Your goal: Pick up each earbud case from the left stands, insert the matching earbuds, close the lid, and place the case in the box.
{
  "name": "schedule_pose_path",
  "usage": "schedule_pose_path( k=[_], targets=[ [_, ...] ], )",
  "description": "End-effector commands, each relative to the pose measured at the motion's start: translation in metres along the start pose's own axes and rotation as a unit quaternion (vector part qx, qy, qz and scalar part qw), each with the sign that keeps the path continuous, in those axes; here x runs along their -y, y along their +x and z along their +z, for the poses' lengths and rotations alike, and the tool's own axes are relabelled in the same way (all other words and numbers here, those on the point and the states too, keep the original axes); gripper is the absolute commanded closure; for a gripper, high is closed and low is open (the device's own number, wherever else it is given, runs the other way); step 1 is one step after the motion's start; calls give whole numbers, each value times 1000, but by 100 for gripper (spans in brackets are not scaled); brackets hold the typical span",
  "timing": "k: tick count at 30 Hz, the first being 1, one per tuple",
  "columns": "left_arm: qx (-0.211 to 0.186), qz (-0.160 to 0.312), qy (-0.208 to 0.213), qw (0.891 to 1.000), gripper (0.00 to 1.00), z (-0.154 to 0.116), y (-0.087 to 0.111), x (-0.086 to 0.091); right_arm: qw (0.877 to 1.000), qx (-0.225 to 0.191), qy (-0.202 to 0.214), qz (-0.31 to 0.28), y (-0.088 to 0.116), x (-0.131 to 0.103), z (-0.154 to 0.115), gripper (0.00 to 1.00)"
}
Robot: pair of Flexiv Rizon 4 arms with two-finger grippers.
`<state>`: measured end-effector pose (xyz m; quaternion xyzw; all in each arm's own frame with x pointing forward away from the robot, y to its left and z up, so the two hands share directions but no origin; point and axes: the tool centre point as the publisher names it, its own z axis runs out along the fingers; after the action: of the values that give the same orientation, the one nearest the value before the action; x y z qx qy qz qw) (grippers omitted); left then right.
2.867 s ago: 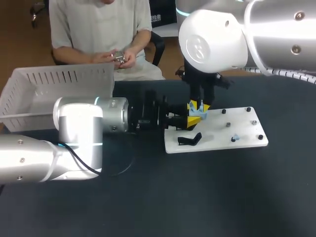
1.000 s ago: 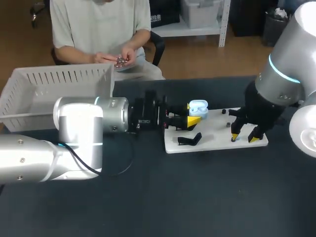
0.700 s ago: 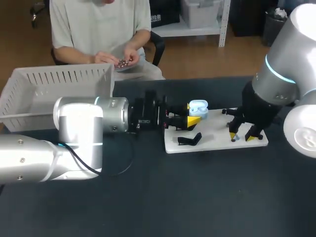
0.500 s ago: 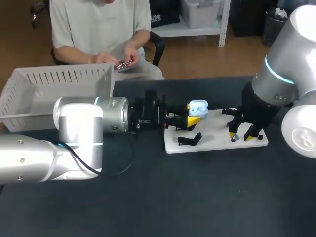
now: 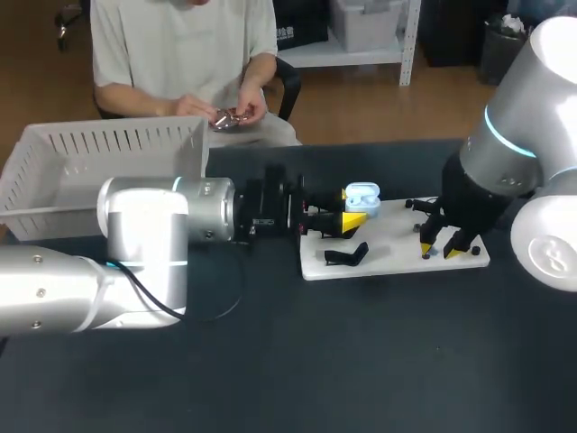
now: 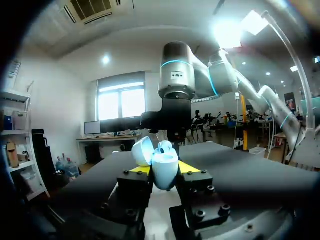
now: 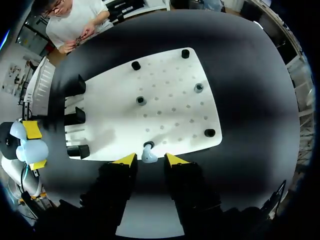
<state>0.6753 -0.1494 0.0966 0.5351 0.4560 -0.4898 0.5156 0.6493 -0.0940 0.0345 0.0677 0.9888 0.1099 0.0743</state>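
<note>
Dark tabletop, with a white pegboard (image 5: 397,236) lying on its right half. Small pale-blue earbud (image 7: 148,156) on a peg at the pegboard's near edge, flanked by the two yellow tips of the right gripper (image 7: 146,159), spread enough to leave a gap on either side; nothing gripped yet. Probably very light, hard, glossy and rounded, so apt to squirt out of a pinch or tip off its peg. Best taken across the bulb from both sides, gently, then lifted straight up.

Matching earbud case (image 6: 164,167) well apart from it, over the pegboard's far left corner, lid up, clamped from both sides by the left gripper (image 6: 164,169). Smooth hard shell too, with a likely delicate hinge: no pushing against the open lid. Something pale seated inside, hard to say what.

Black stand (image 5: 347,255) near the case on the board; white slatted box (image 5: 99,153) further left, behind the left arm.

Against about three seconds back: right arm gone from above the case and swung across to the board's right end. Over the last second, held almost still around the earbud. Left arm and case unmoved.
</note>
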Motion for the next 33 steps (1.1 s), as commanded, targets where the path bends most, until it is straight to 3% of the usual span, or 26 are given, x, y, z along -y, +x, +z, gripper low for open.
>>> schedule_pose_path(
  k=[1, 22, 33],
  targets=[
    [0, -1, 2, 1000, 100, 0, 0, -1, 1000, -1, -1, -1, -1, 0, 1, 67],
    [0, -1, 2, 1000, 100, 0, 0, -1, 1000, -10, -3, -2, -2, -1, 8, 73],
    [0, -1, 2, 1000, 100, 0, 0, -1, 1000, -11, -2, 3, -6, -1, 10, 86]
  ],
)
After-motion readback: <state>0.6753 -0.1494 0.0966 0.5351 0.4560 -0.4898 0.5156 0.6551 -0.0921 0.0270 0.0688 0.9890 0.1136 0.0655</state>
